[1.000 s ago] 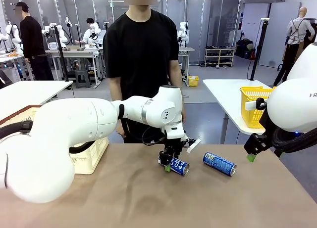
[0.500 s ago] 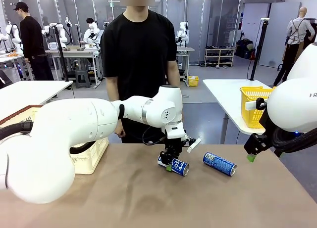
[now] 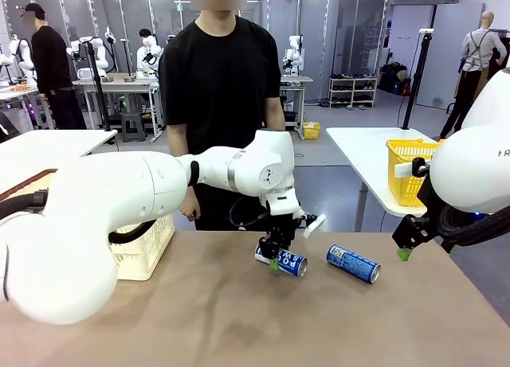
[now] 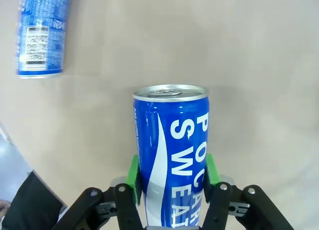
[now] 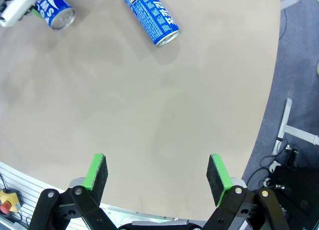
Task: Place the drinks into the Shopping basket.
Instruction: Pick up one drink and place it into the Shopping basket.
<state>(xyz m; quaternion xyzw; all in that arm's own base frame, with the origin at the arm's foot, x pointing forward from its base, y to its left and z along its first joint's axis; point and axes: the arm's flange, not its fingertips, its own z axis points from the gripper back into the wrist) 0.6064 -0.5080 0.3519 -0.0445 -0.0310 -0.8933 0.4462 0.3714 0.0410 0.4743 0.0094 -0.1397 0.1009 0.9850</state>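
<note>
A blue drink can (image 4: 172,155) with white lettering and a silver end sits between the green pads (image 4: 133,177) of my left gripper (image 4: 172,172), which is shut on it. In the front view that can (image 3: 287,262) hangs just above the table's far middle under my left gripper (image 3: 276,254). A second blue can (image 3: 353,263) (image 4: 42,33) (image 5: 149,16) lies on its side to the right. The cream-white Shopping basket (image 3: 147,251) stands at the left, mostly hidden behind my left arm. My right gripper (image 5: 157,177) (image 3: 404,244) hovers open and empty by the table's right edge.
A person in a black shirt (image 3: 227,88) stands at the far side, hands down. A bright yellow mesh basket (image 3: 410,164) rests on a separate white table at the right. Bare brown tabletop (image 3: 255,327) spreads across the near side.
My left gripper has risen slightly with the blue can, which has come up off the table. The right arm and the other can have not moved.
</note>
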